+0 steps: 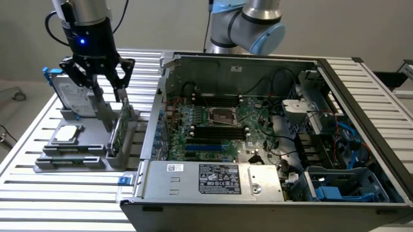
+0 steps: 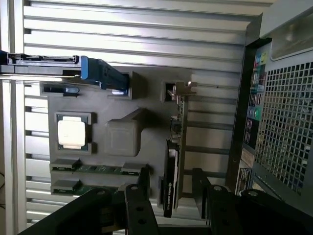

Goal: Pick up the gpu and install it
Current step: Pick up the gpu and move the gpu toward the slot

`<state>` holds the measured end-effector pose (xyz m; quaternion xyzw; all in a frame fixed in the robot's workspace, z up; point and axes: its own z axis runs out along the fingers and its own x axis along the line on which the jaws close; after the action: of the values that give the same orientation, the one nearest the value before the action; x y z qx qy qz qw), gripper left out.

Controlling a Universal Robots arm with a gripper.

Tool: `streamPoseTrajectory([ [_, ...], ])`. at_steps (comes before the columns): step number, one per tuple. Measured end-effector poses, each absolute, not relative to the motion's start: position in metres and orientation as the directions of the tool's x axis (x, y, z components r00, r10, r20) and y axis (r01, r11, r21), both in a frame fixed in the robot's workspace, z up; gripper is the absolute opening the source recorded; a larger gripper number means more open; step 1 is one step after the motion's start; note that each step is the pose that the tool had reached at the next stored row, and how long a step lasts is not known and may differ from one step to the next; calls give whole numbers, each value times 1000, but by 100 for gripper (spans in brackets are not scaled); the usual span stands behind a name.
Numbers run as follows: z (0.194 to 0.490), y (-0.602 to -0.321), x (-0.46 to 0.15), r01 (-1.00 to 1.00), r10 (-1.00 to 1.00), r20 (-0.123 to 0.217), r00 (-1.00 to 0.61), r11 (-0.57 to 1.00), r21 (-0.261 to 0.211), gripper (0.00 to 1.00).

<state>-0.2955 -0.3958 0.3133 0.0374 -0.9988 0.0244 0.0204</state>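
My gripper (image 1: 108, 94) hangs released, fingers spread either side of the gpu (image 1: 120, 126). The gpu stands on edge in the grey holder (image 1: 84, 162) at the exterior view's left, beside the case (image 1: 258, 215).

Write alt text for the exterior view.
An open end effector hangs just over the gpu, which stands on edge in a grey holder on a slatted table. A hard drive and processor chip share the holder; an open computer case sits on the exterior view's right.
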Motion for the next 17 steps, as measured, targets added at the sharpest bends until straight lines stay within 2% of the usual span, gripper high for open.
streamPoseTrajectory([
  [17, 282, -402, -296, -76, -74, 41, -996, 996, -48, 48],
])
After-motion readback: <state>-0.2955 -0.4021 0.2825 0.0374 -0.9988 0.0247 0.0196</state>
